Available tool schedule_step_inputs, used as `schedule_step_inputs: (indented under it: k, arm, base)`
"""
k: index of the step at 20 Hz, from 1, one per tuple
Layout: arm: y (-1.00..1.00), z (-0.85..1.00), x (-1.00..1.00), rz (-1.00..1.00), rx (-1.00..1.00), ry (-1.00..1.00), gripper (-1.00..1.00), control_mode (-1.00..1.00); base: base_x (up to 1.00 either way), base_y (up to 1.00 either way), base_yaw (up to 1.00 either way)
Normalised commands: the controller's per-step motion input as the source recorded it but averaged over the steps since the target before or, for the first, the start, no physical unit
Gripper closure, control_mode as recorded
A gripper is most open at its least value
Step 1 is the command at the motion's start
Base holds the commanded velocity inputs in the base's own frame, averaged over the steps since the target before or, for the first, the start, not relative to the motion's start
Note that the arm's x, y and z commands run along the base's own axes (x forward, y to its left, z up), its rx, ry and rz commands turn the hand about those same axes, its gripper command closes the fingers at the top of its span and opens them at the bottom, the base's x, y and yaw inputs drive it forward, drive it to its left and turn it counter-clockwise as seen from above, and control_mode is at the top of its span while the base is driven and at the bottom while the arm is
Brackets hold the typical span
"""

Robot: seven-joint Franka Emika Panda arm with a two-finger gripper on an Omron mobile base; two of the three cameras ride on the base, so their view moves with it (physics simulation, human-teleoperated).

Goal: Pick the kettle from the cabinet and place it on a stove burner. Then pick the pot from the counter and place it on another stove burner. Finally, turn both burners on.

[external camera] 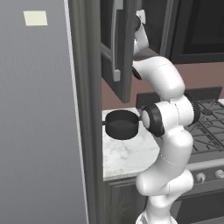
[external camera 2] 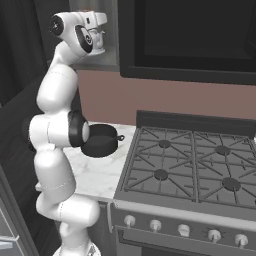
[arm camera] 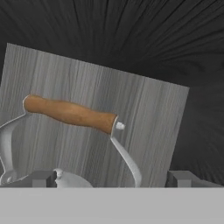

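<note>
Reaching high into the open cabinet [external camera: 116, 48], with the gripper [arm camera: 111, 178] spread wide and holding nothing, grey fingertips [arm camera: 43, 178] standing either side of the kettle [arm camera: 70, 114]. Close ahead in the hand view, the wooden grip arching between thin silver arms against the pale grey cabinet back, kettle body barely showing at the bottom. Down on the counter [external camera 2: 97, 175], resting just left of the range, the pot [external camera 2: 101, 140], partly hidden behind the white arm's elbow. Sitting bare beside it, the stove burners [external camera 2: 161, 174] under black grates, silver knobs [external camera 2: 184, 230] along the front.
</note>
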Motion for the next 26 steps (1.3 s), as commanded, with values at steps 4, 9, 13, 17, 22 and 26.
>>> schedule_step_inputs:
  k: [4,9,13,17,22,26]
  arm:
    - [-0.05,0.00,0.10,0.00,0.00,0.00,-1.00,-1.00]
    - [-0.11,0.00,0.05,0.00,0.00,0.00,-1.00,-1.00]
    - [-0.08,0.00,0.05,0.00,0.00,0.00,-1.00,-1.00]
    - [-0.05,0.00,0.09,0.00,0.00,0.00,-1.00,-1.00]
    - [-0.01,0.00,0.11,0.00,0.00,0.00,-1.00,-1.00]
    - [0.00,0.00,0.02,0.00,0.00,0.00,-1.00,-1.00]
  base:
    - [0.00,0.00,0.00]
    - [0.00,0.00,0.00]
    - [0.00,0.00,0.00]
    - [0.00,0.00,0.00]
    - [0.00,0.00,0.00]
    - [0.00,0.00,0.00]
